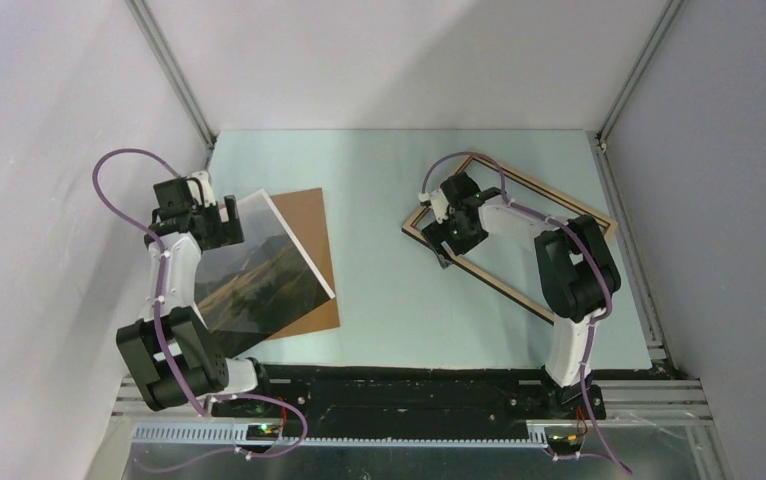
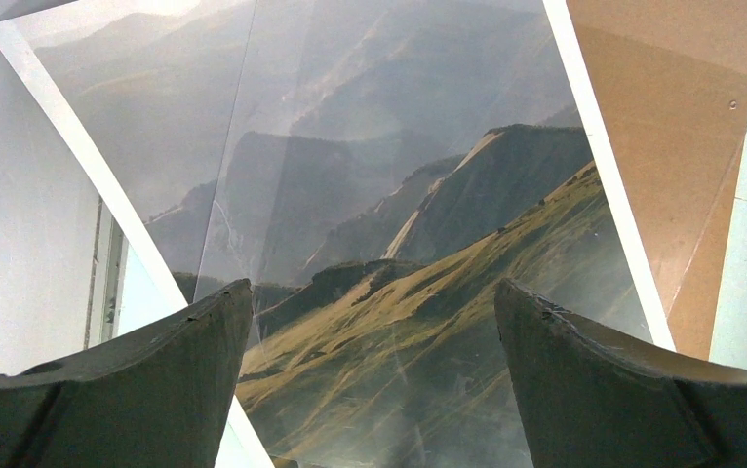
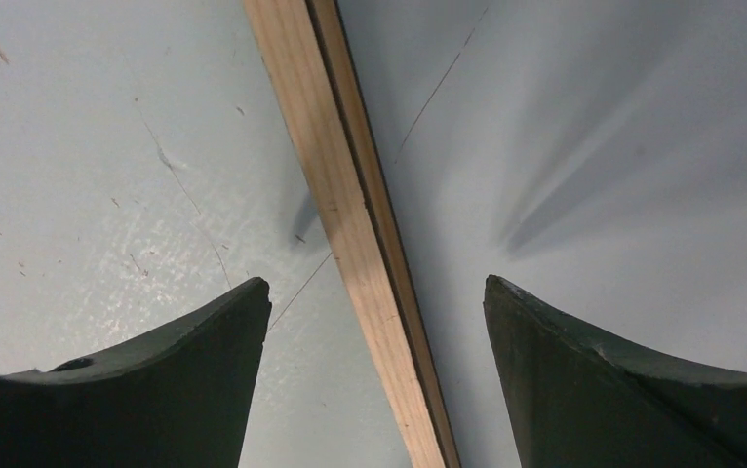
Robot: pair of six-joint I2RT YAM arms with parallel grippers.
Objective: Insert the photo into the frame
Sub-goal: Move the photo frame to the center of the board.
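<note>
I am holding my right fingers (image 3: 184, 380) apart, gripping nothing, one on each side of a light-wood rail of the frame (image 3: 350, 224), which is running away from me along the counter (image 3: 106, 146). My left fingers (image 2: 155, 380) are standing wide too, empty, over the photo (image 2: 399, 292), which is lying picture-up partly on the brown backing panel (image 2: 662, 146), well apart from the frame. I am seeing no brand or writing.

The left arm (image 1: 172, 280) reaches up the picture's left side, its left gripper (image 2: 373, 304) spread wide, while the right arm (image 1: 571, 270) folds toward upper centre-right, right gripper (image 3: 377, 302) with jaws apart, pointing down.
</note>
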